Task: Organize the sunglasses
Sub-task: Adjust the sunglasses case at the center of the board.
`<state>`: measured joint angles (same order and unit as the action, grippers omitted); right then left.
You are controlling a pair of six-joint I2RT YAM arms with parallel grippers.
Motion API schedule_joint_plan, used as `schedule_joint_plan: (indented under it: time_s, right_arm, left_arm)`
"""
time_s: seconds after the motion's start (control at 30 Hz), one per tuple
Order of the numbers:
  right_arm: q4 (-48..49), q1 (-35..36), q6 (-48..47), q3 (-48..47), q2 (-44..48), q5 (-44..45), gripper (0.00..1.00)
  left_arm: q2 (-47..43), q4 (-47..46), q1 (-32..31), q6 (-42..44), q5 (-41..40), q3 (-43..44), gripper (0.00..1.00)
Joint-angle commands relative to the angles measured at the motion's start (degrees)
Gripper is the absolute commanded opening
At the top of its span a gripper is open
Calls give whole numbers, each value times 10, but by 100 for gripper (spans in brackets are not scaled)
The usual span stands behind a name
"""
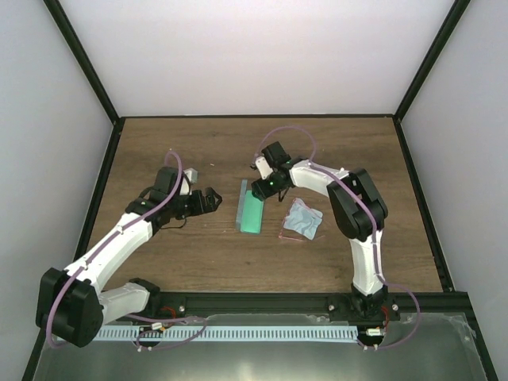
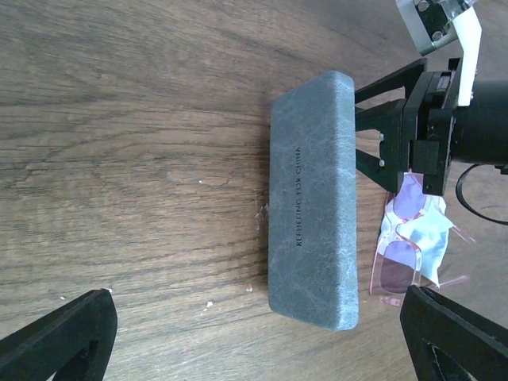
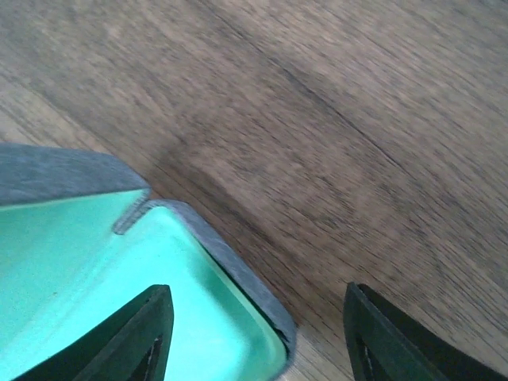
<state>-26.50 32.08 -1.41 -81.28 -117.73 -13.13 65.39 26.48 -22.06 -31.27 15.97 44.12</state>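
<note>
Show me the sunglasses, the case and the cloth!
sunglasses (image 2: 394, 275), left wrist view, on one pink lens.
case (image 2: 311, 198), left wrist view, on its grey outer shell.
cloth (image 1: 304, 220), top external view, on its middle.

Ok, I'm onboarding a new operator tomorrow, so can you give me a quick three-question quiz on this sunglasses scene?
1. True or false: the sunglasses lie inside the case.
2. Whose fingers straddle the open case's rim? A) the left arm's B) the right arm's C) both
3. Fill in: the case's lining is ___.
Key: 1 false, they lie outside it, on the cloth; 2 B, the right fingers sit one over the lining and one over the table; 3 green.
</note>
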Motion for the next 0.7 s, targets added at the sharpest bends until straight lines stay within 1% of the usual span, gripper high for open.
schedule_joint_plan:
  time_s: [0.0,0.07,0.13,0.23,0.27,0.4,0.47,0.5,0.53,0.67]
  right_arm:
    - [9,17,-10,-28,-18,14,58]
    - [11,23,-7,-26,-22,19,53]
    - [15,26,0,-20,-23,23,45]
    - [24,26,8,-1,-17,27,41]
    - [26,26,8,5,-15,30,37]
    - [24,26,18,16,-8,45,16]
    - [21,26,33,20,2,58,10]
    - [17,26,50,21,6,68,3]
    - [12,26,71,19,10,81,1]
    - [-16,26,166,8,18,106,1]
  left_arm:
    - [-13,13,1,9,-12,-6,100]
    - [-15,15,2,9,-14,-10,100]
    - [-15,14,1,10,-15,-16,100]
    - [-15,12,1,9,-11,-24,100]
    - [-13,10,1,9,-10,-25,100]
    - [-6,7,2,11,-8,-24,100]
    - [-3,7,2,11,-13,-18,100]
    - [-3,9,2,9,-24,-14,100]
    - [-7,10,2,6,-36,-10,100]
    - [-27,8,2,-15,-88,-4,100]
